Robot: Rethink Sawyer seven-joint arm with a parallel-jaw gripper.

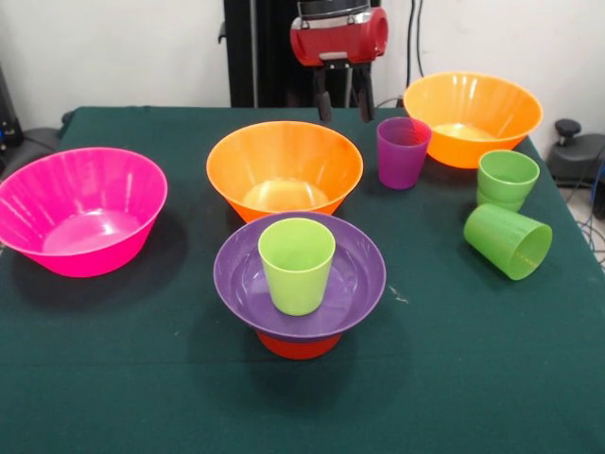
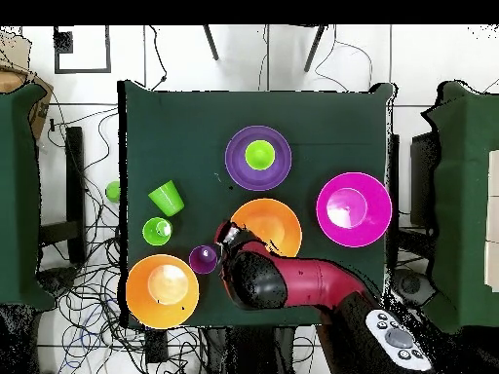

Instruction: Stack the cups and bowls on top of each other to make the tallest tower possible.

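The tower [image 1: 299, 284] stands near the front middle of the green table [image 1: 113, 378]: a small red bowl [image 1: 299, 344] upside down at the bottom, a wider purple bowl [image 1: 350, 284] sitting on it, and a yellow-green cup [image 1: 297, 265] upright in the purple bowl's hollow. Just behind it is a big orange-yellow bowl [image 1: 285, 170], with a pink bowl [image 1: 80, 210] to the left and a second orange-yellow bowl [image 1: 472, 117] at the far right. A translucent purple cup [image 1: 403, 152] stands between the two orange-yellow bowls; nearer on the right, one green cup [image 1: 508, 180] stands upright and another green cup [image 1: 509, 241] lies on its side. All of it looks like thin glossy plastic — light, stiff and probably slippery, so a grip across a cup's rim or wall seems safest, and the tower would likely tip under a sideways nudge since its base is narrower than the purple bowl. The gripper [image 1: 341, 99] hangs at the far side, just left of the purple cup, its two dark fingers [image 1: 323, 102] parted and holding nothing. No brand, label or writing can be read on anything — the surfaces appear plain.
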